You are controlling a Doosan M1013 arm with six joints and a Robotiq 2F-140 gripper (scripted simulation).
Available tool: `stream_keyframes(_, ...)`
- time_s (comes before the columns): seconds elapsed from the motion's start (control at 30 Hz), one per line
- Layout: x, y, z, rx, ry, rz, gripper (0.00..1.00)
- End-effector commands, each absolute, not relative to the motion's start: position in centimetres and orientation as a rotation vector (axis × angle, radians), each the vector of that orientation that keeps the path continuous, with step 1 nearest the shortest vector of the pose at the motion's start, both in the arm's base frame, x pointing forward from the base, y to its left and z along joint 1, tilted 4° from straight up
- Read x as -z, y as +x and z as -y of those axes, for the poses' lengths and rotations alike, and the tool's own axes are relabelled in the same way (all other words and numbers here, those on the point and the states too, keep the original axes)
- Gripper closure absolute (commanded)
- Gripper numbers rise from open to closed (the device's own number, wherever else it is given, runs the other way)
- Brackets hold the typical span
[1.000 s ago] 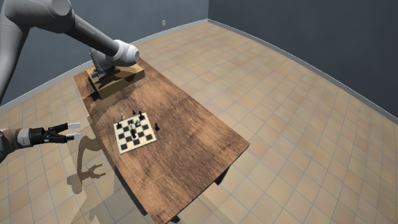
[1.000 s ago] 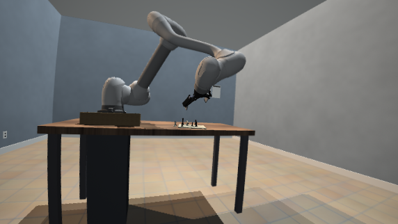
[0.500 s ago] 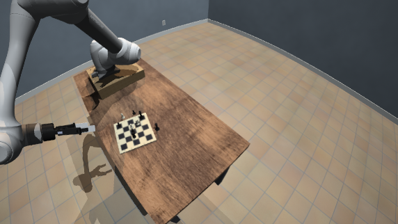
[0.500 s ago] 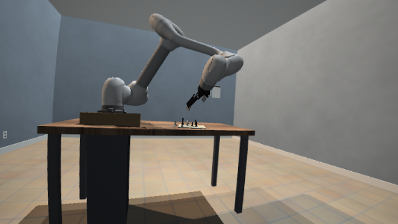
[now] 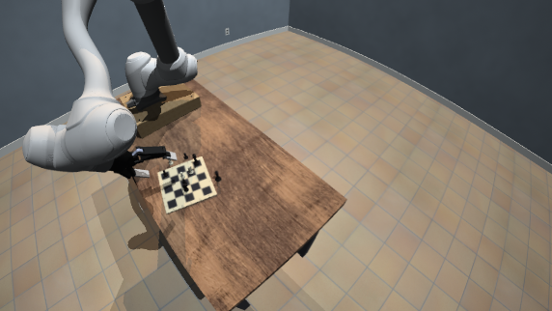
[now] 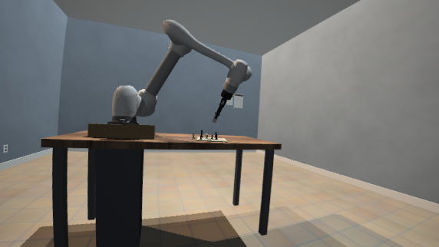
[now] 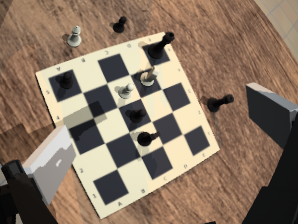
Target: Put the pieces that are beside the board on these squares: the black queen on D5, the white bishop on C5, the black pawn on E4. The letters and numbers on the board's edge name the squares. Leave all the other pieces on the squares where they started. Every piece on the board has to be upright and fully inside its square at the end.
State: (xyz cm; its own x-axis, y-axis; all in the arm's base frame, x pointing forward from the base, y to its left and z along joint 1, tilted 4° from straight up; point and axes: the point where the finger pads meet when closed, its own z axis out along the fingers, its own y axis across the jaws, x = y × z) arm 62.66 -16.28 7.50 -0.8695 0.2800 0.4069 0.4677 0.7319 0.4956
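The chessboard (image 5: 176, 207) (image 6: 221, 139) (image 7: 100, 207) lies on the wooden table (image 5: 270, 193) (image 6: 161, 143) with several black and white pieces standing on it. Beside the board stand the white bishop (image 7: 75, 38) and the black pawn (image 5: 185, 155) (image 7: 120, 24) past its far edge, and the black queen (image 5: 217, 177) (image 7: 220, 102) off its right side. My gripper (image 5: 157, 163) (image 6: 216, 118) (image 7: 157, 121) is open and empty. It hangs well above the board, pointing down, over the edge away from the queen. In the top view its fingers hide the bishop.
The arm's wooden base block (image 5: 169, 108) (image 6: 120, 131) sits at the far end of the table. The table's edge runs close to the board's left side. Tiled floor lies all round.
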Motion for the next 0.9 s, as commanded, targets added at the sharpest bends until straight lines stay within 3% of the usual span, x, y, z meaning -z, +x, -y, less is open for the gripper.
stream_keyframes(0.0, -7.4, 64.5, 11.9, 0.699, -0.371, 2.797, 0.0)
stream_keyframes(0.5, -7.4, 69.4, -0.7, 0.152, 0.352, 3.088, 0.0)
stream_keyframes(0.87, -7.5, 69.8, -1.8, 0.103, 0.418, 3.101, 0.0)
